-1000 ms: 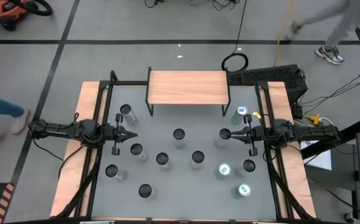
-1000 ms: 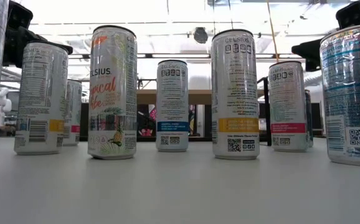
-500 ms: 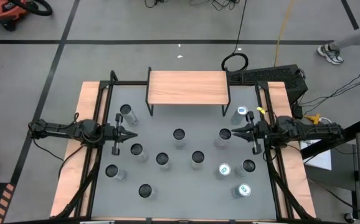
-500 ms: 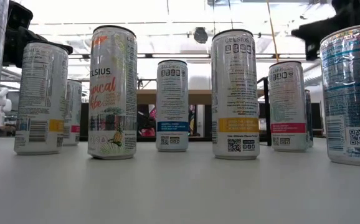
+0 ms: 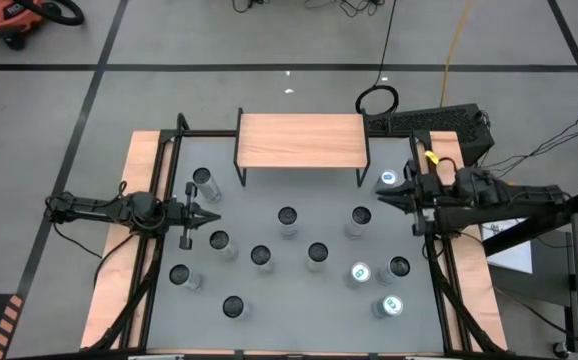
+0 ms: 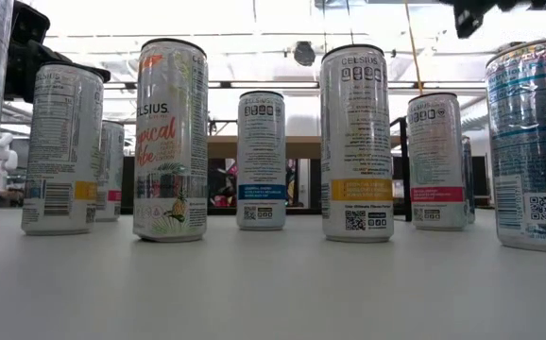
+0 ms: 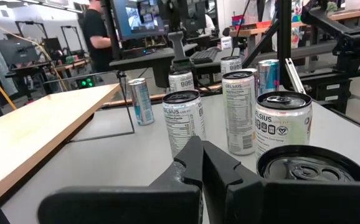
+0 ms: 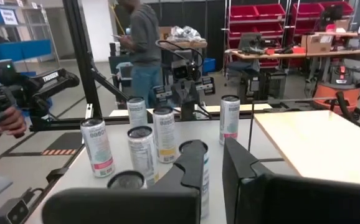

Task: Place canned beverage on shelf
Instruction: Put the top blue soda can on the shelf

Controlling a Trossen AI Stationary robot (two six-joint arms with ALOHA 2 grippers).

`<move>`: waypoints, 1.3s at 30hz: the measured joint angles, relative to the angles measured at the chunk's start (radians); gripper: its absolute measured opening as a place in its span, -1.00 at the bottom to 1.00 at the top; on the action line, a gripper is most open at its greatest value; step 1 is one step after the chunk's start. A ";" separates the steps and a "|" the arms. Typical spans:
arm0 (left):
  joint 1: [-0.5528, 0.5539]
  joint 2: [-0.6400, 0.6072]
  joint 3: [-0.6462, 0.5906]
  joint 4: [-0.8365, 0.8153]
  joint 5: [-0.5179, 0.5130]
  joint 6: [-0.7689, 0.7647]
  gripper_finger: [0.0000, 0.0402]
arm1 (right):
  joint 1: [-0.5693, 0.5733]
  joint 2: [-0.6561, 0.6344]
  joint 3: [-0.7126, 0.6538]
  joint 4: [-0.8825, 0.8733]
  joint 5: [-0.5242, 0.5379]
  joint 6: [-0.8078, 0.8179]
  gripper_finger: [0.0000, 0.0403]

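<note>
Cans: twelve cans (image 5: 260,256) stand on the grey table (image 5: 299,325), every one upright, long axis vertical, lid up; none is on the shelf.
Front edge: two cans stand close to the table's near edge, one left of centre and one toward the right corner, with bare grey between them.
Cut off: in the low view the cans at both picture edges are cropped, so their labels read only in part.
Left gripper: left gripper (image 5: 213,214) reaches in from the table's left side, its fingers pressed together to a point and holding nothing; a can stands on either side of it, one nearer the shelf, one nearer the front.
Right gripper: right gripper (image 5: 381,198) reaches in from the right side, fingers likewise drawn to a point in the high view, empty.
Nearest to it: blue-topped can (image 5: 388,179) stands just beside the right gripper, by the shelf's right front leg; whether they touch cannot be told.
Open room: a strip of bare grey runs between the middle cans and the shelf's front legs.
Shelf: shelf (image 5: 299,140) stands at the table's far edge, centred, long axis left to right, plank top in full view.
Hidden: in the low view the cans cover most of the shelf; only bits of its plank show between them.
Beyond: a person (image 8: 142,37) stands in the room past the table, too far off to make out more.
</note>
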 joint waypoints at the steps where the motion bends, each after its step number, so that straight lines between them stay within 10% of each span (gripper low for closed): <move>1: 0.000 0.000 0.000 0.000 0.000 0.000 -1.00 | 0.000 0.024 0.034 -0.016 0.000 0.000 -1.00; 19: 0.000 0.000 0.000 0.000 0.000 0.000 -1.00 | 0.000 0.352 0.555 -0.366 -0.002 0.018 -1.00; 39: 0.000 0.000 0.000 -0.001 0.000 -0.002 -1.00 | 0.000 0.484 0.603 -0.672 0.187 0.100 -1.00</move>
